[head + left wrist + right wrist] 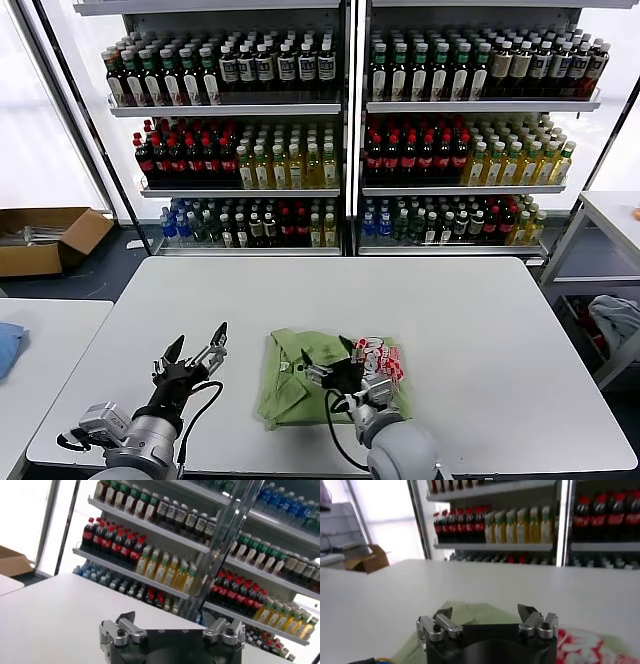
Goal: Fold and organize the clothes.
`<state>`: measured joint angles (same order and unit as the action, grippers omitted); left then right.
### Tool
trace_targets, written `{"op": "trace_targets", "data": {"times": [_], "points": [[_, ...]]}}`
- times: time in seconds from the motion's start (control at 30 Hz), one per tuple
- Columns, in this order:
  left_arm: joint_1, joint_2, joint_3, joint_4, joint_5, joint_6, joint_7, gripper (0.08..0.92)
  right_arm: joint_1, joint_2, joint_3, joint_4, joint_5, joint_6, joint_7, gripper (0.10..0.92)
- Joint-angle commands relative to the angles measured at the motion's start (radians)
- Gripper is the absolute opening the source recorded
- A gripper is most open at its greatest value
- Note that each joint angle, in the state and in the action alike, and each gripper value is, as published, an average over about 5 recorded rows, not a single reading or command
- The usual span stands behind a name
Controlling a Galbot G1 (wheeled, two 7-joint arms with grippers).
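One polo shirt (pixel 300 385) on the white table (pixel 470 340), near the front edge, already folded into a flat, neat rectangle, red-and-white checkered logo (pixel 385 358) turned up on its right part. You'd read that as folded, so little tidying is probably left.

Right gripper (pixel 348 372) is moving fast over the shirt's middle, left of the logo, jaws spread wide, nothing between them. In the right wrist view the green cloth and the logo lie just below and ahead of the fingertips (pixel 445 614); they are clear of the fabric. Likely just passing above the folded shirt.

Left gripper (pixel 198 352) hovers over bare table just beside the shirt's left edge, apart from it, jaws also wide and empty. Its wrist view shows only table and the drink shelves (pixel 165 535), no cloth. Probably parked clear so you don't drag the fold.

Shirt lies between the two arms, under the right one, beside the left.
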<state>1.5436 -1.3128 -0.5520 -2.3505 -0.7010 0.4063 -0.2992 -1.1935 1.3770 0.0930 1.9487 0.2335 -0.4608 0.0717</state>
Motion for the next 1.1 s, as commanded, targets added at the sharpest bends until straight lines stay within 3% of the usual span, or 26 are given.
{"op": "trace_targets", "data": {"times": [0.03, 0.23, 0.57, 1.1], "points": [[-0.004, 0.006, -0.010, 0.012, 0.027, -0.014, 0.042, 0.823, -0.108, -0.104, 0.282, 0.182, 0.042, 0.117, -0.058, 0.823], [-0.012, 0.000, -0.026, 0.020, 0.063, -0.030, 0.094, 0.823, -0.196, -0.138, 0.483, 0.174, 0.094, 0.178, -0.107, 0.823], [0.019, -0.042, -0.131, 0.049, 0.169, -0.101, 0.325, 0.823, -0.322, -0.124, 0.659, 0.147, 0.130, 0.264, -0.199, 0.823], [0.064, -0.070, -0.285, 0.116, 0.253, -0.206, 0.478, 0.823, -0.386, -0.104, 0.736, 0.108, 0.093, 0.320, -0.248, 0.823]]}}
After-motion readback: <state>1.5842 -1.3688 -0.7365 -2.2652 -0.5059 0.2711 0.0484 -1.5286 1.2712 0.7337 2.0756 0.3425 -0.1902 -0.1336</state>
